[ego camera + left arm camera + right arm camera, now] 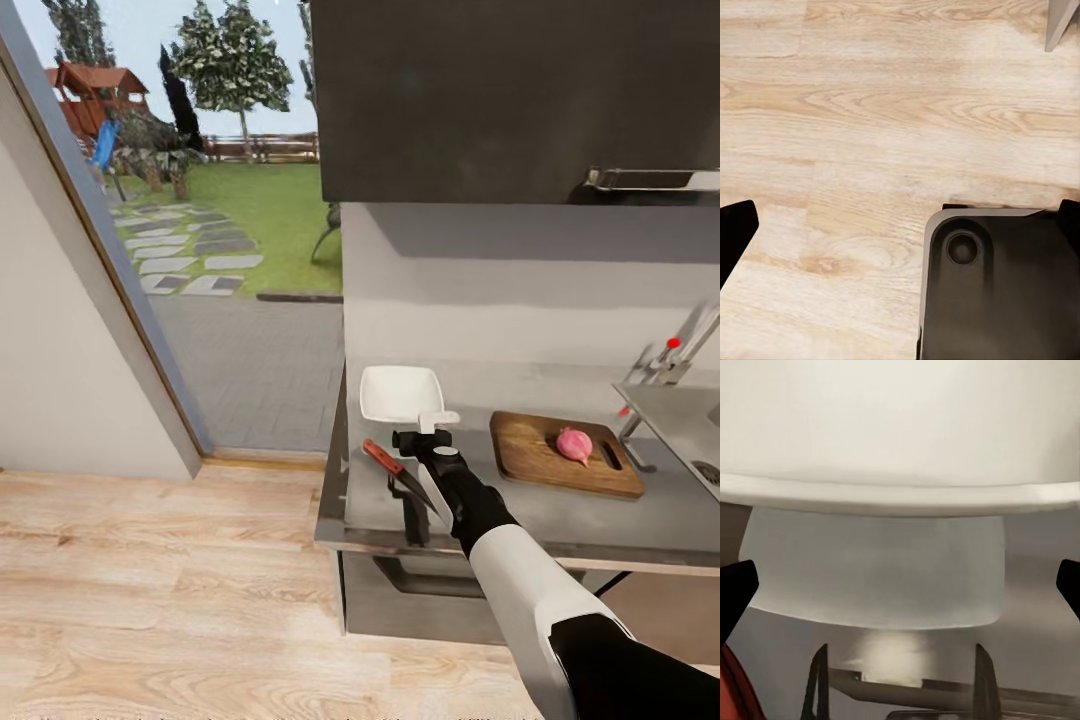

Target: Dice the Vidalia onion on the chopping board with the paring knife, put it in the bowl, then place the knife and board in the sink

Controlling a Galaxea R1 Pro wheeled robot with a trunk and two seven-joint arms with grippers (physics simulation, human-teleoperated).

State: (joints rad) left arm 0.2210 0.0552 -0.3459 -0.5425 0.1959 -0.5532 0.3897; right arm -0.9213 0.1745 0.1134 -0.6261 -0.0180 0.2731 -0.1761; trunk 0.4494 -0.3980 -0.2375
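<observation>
**Onion on board, knife pickup pending**

Left to right on countertop (560,520): knife (398,473), bowl (400,392), right gripper (425,437) at bowl rim, fingers spread, empty; onion (574,444) whole on board (560,452). Next, probably: shift gripper onto knife handle, close.

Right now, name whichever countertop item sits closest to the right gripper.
The bowl: the right gripper is at its near rim. The paring knife lies beside the arm; the chopping board is farther off.
</observation>
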